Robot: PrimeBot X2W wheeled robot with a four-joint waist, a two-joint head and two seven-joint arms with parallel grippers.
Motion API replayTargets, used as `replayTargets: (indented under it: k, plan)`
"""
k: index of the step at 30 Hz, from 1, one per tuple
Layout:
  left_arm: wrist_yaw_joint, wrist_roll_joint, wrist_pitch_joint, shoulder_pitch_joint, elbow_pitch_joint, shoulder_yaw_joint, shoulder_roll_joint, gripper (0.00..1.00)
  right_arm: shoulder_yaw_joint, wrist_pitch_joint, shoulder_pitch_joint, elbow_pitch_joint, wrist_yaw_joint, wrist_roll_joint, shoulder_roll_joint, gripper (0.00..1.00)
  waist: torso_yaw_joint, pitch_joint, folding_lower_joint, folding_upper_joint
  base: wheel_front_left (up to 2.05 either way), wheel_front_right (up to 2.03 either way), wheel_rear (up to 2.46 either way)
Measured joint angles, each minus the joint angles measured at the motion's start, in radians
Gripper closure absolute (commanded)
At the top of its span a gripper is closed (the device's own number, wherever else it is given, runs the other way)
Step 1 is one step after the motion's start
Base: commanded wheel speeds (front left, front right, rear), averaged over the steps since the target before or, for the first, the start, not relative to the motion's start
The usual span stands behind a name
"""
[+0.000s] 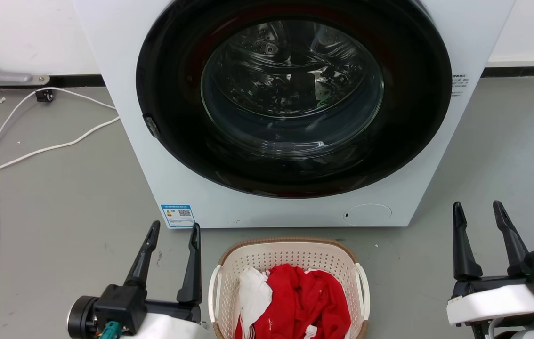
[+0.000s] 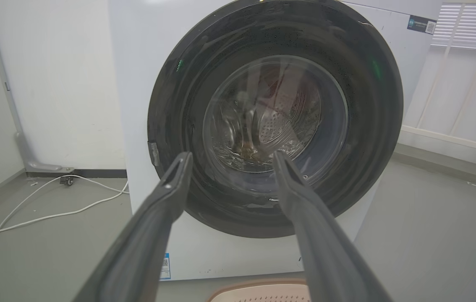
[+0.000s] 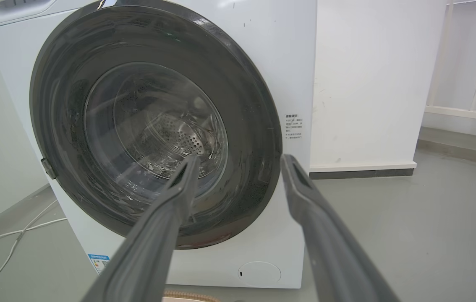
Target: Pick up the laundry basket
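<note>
Left hand [image 1: 175, 228], right hand [image 1: 478, 207] splayed; head view: clothes [image 1: 304, 296] in laundry basket [image 1: 271, 256].

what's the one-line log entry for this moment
phase: pre-grasp | left pincer: open, empty | right pincer: open, empty | basket: ungrasped, between pincers | clothes: inside basket

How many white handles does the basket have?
2. One white handle is on the laundry basket's left side, the other handle on its right side. The basket's near end is out of frame, so another could be hidden.
</note>
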Motion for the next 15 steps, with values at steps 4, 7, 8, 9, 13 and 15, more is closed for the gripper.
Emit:
replayTargets:
  k: [4,7,8,9,13,15]
  plan:
    - [-0.024,0.046,-0.005,0.002,0.017,0.013,-0.013,0.00,0.004,-0.006,0.000,-0.001,0.000,-0.027,0.000,0.00,-0.001,-0.003,0.0000,0.0000,0.00,0.00,0.00]
    - [-0.034,0.074,-0.012,0.002,0.014,0.019,-0.020,0.00,0.005,-0.011,0.000,-0.002,0.000,-0.045,0.000,0.00,-0.001,-0.004,-0.0001,0.0000,0.00,0.00,0.00]
    - [-0.038,0.081,-0.013,0.003,0.014,0.020,-0.021,0.00,0.005,-0.013,0.000,-0.002,0.000,-0.054,0.000,0.00,-0.001,-0.004,0.0000,0.0000,0.00,0.00,0.00]
    - [-0.041,0.088,-0.014,0.003,0.014,0.022,-0.022,0.00,0.004,-0.015,0.000,-0.003,0.000,-0.059,0.000,0.00,-0.001,-0.004,0.0000,0.0000,0.00,0.00,0.00]
    - [-0.044,0.092,-0.015,0.005,0.018,0.035,-0.027,0.00,0.005,-0.017,0.000,-0.003,0.000,-0.064,0.000,0.00,-0.001,-0.006,0.0000,0.0000,0.00,0.00,0.00]
    - [-0.047,0.091,-0.016,0.005,0.021,0.039,-0.028,0.00,0.006,-0.017,0.000,-0.004,0.000,-0.063,0.000,0.00,-0.001,-0.006,0.0000,0.0000,0.00,0.00,0.00]
